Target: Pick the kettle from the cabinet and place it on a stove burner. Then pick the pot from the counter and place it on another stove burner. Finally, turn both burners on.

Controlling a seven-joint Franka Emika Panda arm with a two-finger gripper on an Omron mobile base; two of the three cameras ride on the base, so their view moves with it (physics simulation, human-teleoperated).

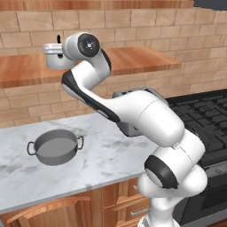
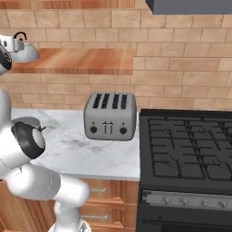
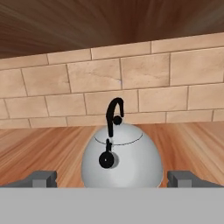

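A squat silver kettle (image 3: 121, 157) with a black arched handle stands on the reddish-brown cabinet shelf (image 3: 43, 148) against the brick wall. In the hand view my gripper (image 3: 113, 179) is open; its dark fingertips (image 3: 41, 178) stand wide apart, one on each side of the kettle's body, with no contact visible. The right base view shows the kettle (image 2: 25, 50) at the shelf's (image 2: 77, 61) left end. The grey pot (image 1: 56, 147) with two loop handles sits on the white marble counter (image 1: 111, 155), left of the arm. The black stove burners (image 2: 190, 145) are bare.
A grey four-slot toaster (image 2: 110, 115) stands on the counter just left of the stove. A row of knobs (image 2: 190, 201) lines the stove front. A dark hood (image 2: 190, 5) hangs above the cooktop. A second wooden surface runs close over the shelf.
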